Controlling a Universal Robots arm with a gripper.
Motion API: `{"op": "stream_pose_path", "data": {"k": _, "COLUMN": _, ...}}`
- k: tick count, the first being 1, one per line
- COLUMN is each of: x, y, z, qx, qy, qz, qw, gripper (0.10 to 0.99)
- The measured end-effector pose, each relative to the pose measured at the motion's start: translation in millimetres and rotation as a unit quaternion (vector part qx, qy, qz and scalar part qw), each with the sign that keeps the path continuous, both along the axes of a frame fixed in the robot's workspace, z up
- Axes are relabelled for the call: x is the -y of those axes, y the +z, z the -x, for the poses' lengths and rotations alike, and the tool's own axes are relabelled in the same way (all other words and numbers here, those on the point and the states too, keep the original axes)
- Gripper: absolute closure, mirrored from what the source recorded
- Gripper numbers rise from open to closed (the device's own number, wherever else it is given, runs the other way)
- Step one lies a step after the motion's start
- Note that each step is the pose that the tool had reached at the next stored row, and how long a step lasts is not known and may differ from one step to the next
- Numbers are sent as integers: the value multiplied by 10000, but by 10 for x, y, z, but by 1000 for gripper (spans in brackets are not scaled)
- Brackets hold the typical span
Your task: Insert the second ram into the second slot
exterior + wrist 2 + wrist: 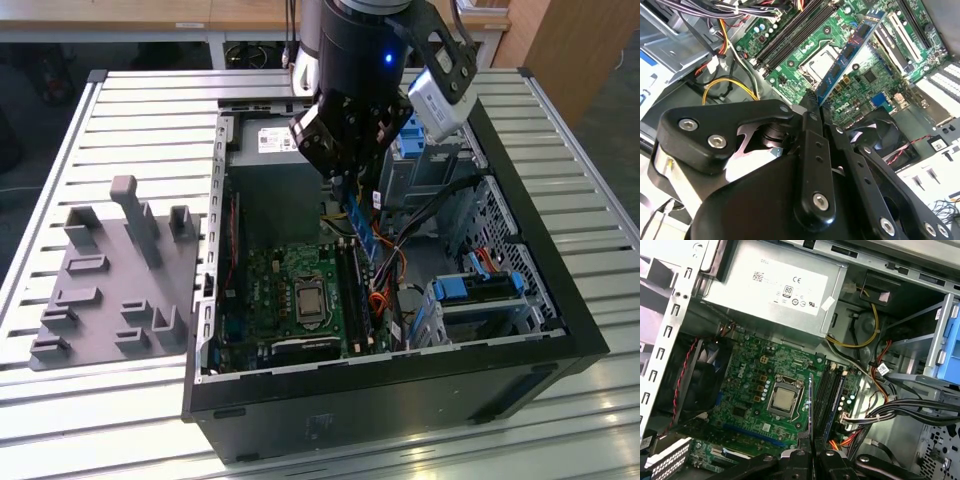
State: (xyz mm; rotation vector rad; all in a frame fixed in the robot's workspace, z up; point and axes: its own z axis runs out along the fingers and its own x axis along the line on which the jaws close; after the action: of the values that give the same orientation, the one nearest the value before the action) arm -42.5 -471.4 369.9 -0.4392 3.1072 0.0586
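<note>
The end effector [812, 102] is clamped on one edge of the memory stick [850, 50], holding it above the motherboard [262, 290], over the slots [352, 288] at 3 o'clock of the processor [307, 300]. The stick is probably light, stiff and fragile, so it is best held by its edges.

We find case [400, 385] on slatted table [130, 110], fixture plate [100, 300] beside it at exterior view's left. Motherboard [270, 290] in case, drive bays [480, 290] toward exterior view's right. Second ram [362, 235], clamped in gripper [345, 190], over memory slots [352, 295].
</note>
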Motion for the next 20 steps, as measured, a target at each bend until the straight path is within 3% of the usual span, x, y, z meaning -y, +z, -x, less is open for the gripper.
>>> {"op": "stream_pose_path", "data": {"k": 11, "x": 0, "y": -2, "z": 0, "qx": 0, "qy": -418, "qz": 0, "qw": 9991, "gripper": 949}}
{"op": "stream_pose_path", "data": {"k": 20, "x": 0, "y": -3, "z": 0, "qx": 0, "qy": -735, "qz": 0, "qw": 9973, "gripper": 949}}
